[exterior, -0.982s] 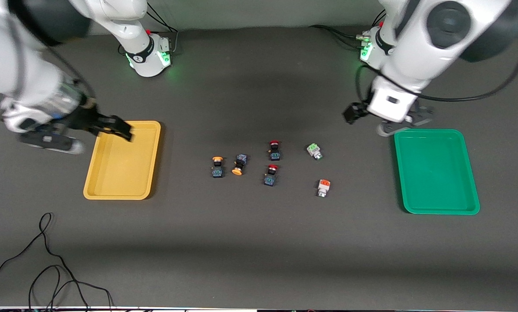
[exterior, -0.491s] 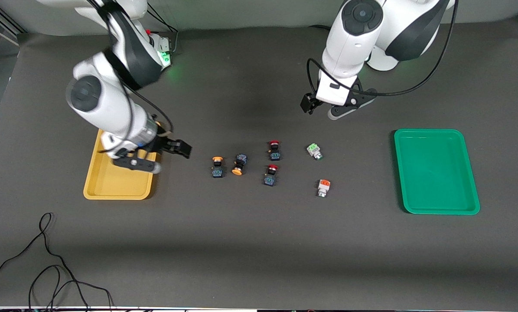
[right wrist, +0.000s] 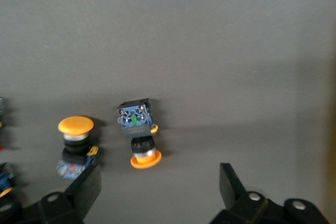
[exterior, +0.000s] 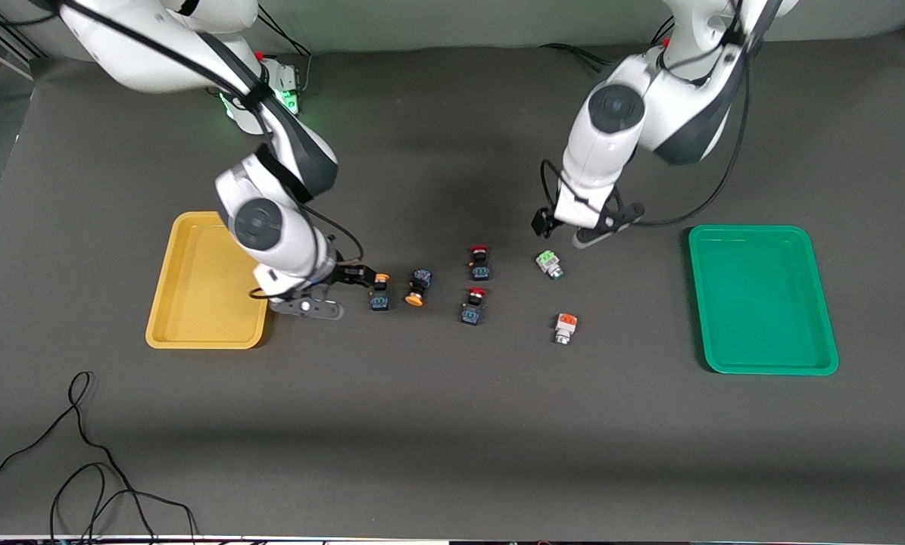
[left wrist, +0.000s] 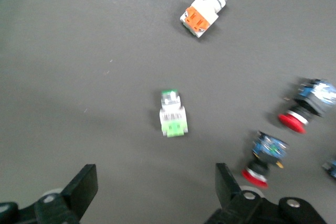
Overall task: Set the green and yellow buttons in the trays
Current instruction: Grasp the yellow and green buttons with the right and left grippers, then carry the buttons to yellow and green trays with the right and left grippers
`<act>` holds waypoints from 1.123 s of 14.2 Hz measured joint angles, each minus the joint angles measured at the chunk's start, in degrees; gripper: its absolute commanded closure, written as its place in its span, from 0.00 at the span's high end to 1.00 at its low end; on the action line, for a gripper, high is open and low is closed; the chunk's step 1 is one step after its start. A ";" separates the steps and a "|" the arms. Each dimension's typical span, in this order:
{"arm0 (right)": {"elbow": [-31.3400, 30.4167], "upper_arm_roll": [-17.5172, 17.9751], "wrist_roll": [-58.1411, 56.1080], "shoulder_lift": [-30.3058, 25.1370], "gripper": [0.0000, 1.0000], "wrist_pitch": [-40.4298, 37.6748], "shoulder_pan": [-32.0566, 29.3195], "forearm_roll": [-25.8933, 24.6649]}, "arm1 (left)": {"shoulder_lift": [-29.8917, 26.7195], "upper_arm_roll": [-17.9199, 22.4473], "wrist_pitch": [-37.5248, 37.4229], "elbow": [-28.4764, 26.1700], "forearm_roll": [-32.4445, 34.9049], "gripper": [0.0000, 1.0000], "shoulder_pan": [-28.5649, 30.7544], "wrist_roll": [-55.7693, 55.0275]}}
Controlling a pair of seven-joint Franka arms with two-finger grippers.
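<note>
Two yellow-capped buttons (exterior: pixel 379 291) (exterior: pixel 417 287) lie mid-table, beside two red-capped switches (exterior: pixel 480 262) (exterior: pixel 472 306). A white green-capped button (exterior: pixel 549 264) and a white orange-capped button (exterior: pixel 566 328) lie toward the green tray (exterior: pixel 761 303). The yellow tray (exterior: pixel 202 303) holds no buttons. My right gripper (exterior: pixel 357 278) is open and empty, low between the yellow tray and the nearest yellow button; both yellow buttons (right wrist: pixel 76 148) (right wrist: pixel 139 132) lie just ahead of its fingers (right wrist: pixel 89 187). My left gripper (exterior: pixel 569 231) is open and empty beside the green-capped button (left wrist: pixel 172 115), which lies ahead of its fingers (left wrist: pixel 84 187).
The orange-capped button (left wrist: pixel 205 11) and the red-capped switches (left wrist: pixel 307 109) (left wrist: pixel 265 156) also show in the left wrist view. Loose black cables (exterior: pixel 81 469) lie on the dark mat at the corner nearest the front camera, at the right arm's end.
Both arms swung in toward the middle. The right gripper went from over the yellow tray to beside the yellow buttons. The left gripper went from near the green tray to the green-capped button.
</note>
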 measured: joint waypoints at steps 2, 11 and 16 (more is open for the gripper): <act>0.03 -0.03 3.59 3.77 1.00 3.08 1.45 -3.70 | 5.76 0.57 5.47 -0.13 3.42 1.00 0.11 -1.76; 0.28 -0.32 9.72 9.97 0.00 6.50 2.75 -14.88 | 17.17 2.19 14.18 0.84 16.77 0.73 -0.10 -13.69; 0.80 -0.57 9.78 10.26 0.00 7.59 2.34 -17.14 | 17.17 2.00 14.17 0.97 16.86 0.12 -2.42 -17.61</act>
